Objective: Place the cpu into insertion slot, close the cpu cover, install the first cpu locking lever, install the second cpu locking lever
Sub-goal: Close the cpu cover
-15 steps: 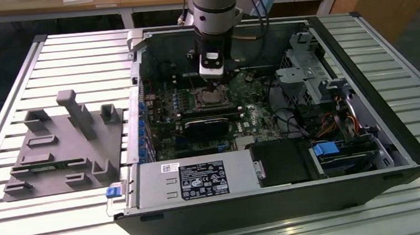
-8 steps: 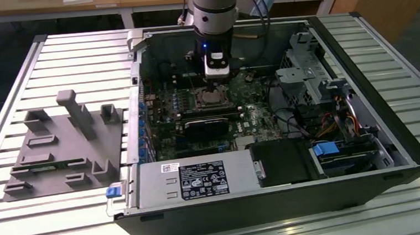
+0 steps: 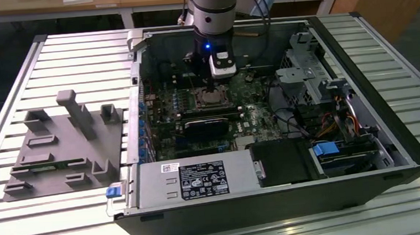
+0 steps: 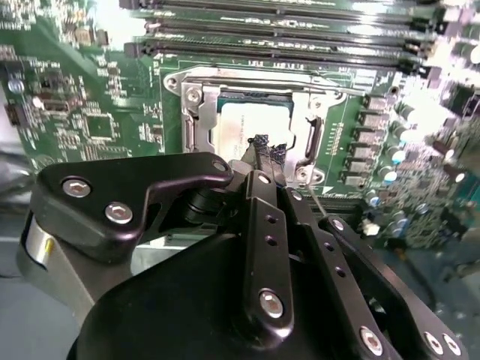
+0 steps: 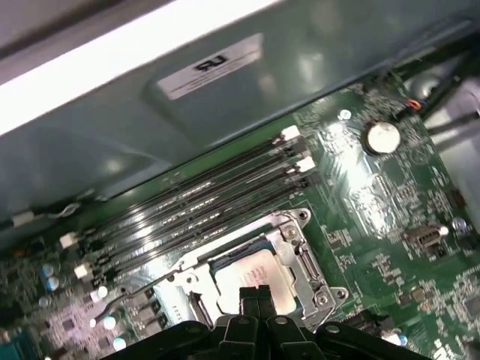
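Open black desktop computer case (image 3: 400, 137) lies on a slatted metal table (image 3: 14, 75); a grey moulded fixture plate (image 3: 57, 156) sits beside it at the exterior view's left. The black two-finger gripper (image 3: 213, 87) hangs inside the case, right over the square dark-framed insertion slot (image 4: 187, 139) on the green motherboard (image 4: 90, 90). Fingers pressed together, nothing between them, tips just above the small square silver-topped cpu (image 4: 244, 124), which sits in the slot. The thin metal cpu cover (image 5: 306, 259) frame lies down flat around the cpu. Long black memory slots (image 5: 187, 206) run just beside the socket, a round silver coin battery (image 5: 382, 136) nearby. White printed label (image 5: 210, 67) on the case wall, black-and-white label (image 3: 203, 179) on the grey power supply; print too small to read.
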Available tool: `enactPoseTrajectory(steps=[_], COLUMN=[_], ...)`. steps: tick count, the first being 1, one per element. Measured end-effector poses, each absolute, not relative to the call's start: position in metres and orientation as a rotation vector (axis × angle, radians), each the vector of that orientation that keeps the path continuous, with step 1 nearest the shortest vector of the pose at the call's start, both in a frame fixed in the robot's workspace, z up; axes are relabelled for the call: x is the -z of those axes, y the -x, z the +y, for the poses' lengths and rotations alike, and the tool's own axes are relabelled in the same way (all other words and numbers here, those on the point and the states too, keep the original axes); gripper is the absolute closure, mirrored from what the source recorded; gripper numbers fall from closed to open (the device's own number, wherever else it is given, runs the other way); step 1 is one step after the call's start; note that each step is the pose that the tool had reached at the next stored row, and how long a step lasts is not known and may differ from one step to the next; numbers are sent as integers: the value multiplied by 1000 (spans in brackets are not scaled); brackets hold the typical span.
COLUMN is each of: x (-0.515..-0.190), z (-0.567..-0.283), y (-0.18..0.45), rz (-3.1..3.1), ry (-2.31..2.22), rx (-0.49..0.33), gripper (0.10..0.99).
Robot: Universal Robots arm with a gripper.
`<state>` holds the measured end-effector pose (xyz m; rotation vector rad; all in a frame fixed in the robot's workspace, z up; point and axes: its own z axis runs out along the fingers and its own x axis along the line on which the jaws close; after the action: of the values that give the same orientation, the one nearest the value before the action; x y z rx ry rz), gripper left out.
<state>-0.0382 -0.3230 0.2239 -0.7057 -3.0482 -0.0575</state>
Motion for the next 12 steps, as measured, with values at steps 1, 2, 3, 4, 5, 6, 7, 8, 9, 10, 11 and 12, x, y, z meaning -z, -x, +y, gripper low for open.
enactPoseTrajectory(steps=[1,2,3,4,5,6,7,8,9,10,11,12], x=[-224,-224,-224,-224,-224,-224,-224,-224,-224,-224,-224,-224], z=[-323,-323,-323,-323,-323,-323,-323,-323,-323,-323,-323,-323], y=[38,38,38,38,38,38,38,38,38,38,38,38], rz=[-3054,-3060,-3065,-3071,-3076,-3080,-3085,-3089,-3092,-3095,-3097,-3099], ry=[678,651,623,594,566,538,510,482,457,435,417,397], rx=[57,57,57,57,57,56,56,57,58,60,65,71], gripper=[980,980,980,980,980,980,980,980,980,980,980,980])
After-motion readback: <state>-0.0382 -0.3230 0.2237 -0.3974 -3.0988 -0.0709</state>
